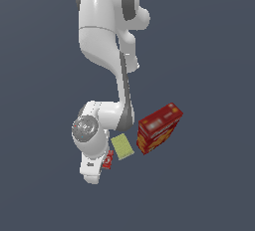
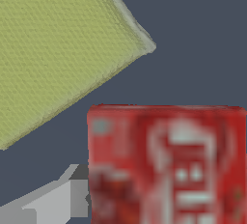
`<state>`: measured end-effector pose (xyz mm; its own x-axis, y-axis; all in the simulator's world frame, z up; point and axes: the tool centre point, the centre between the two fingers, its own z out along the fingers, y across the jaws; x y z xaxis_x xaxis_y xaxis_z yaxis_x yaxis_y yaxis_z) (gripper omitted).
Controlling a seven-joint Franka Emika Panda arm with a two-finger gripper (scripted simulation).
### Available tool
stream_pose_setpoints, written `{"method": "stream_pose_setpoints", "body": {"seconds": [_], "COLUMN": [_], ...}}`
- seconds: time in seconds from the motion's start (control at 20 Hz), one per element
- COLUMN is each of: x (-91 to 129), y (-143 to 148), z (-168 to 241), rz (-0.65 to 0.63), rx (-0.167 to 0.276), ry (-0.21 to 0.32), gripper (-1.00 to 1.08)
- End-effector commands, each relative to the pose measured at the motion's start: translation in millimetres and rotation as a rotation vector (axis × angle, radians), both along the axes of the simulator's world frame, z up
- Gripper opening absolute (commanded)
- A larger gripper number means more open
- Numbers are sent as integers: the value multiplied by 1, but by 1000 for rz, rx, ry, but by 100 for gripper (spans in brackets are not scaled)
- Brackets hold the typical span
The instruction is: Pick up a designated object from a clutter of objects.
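The designated object, a small flat red packet with white lettering, lies low in the exterior view, right against the white hand of my gripper. In the wrist view the packet fills the lower right of the frame very close up. One grey finger sits beside its edge, at or nearly touching it. The other finger is hidden, so the jaws' spacing does not show. Of the clutter, a pale yellow flat rectangle lies just beyond the packet, and a large red-orange box stands further toward the exterior view's right.
The arm's white links rise above the objects and bend down over them. The ground is a plain dark blue-grey surface around the cluster.
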<state>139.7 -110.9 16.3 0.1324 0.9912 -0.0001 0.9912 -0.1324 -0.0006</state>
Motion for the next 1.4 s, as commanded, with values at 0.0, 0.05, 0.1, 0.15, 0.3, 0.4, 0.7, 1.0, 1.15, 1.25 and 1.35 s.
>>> {"method": "stream_pose_setpoints", "body": {"seconds": [0.0, 0.05, 0.1, 0.15, 0.3, 0.4, 0.7, 1.0, 1.15, 1.25, 1.35], "x": [-2, -3, -4, -6, -12, -17, -40, -70, -85, -95, -106], "y": [-1, -1, -2, -2, -4, -6, -14, -24, -29, -33, -36], "z": [3, 4, 6, 9, 17, 25, 58, 101, 124, 139, 154], "rz": [0, 0, 0, 0, 0, 0, 0, 0, 0, 0, 0], "rx": [0, 0, 0, 0, -1, -1, -3, -4, -5, -5, -5], "ry": [-1, -1, -1, -1, 0, 0, 0, 1, 2, 2, 2], "gripper": [-100, -100, -100, -100, -100, -100, -100, -100, -100, -100, -100]}}
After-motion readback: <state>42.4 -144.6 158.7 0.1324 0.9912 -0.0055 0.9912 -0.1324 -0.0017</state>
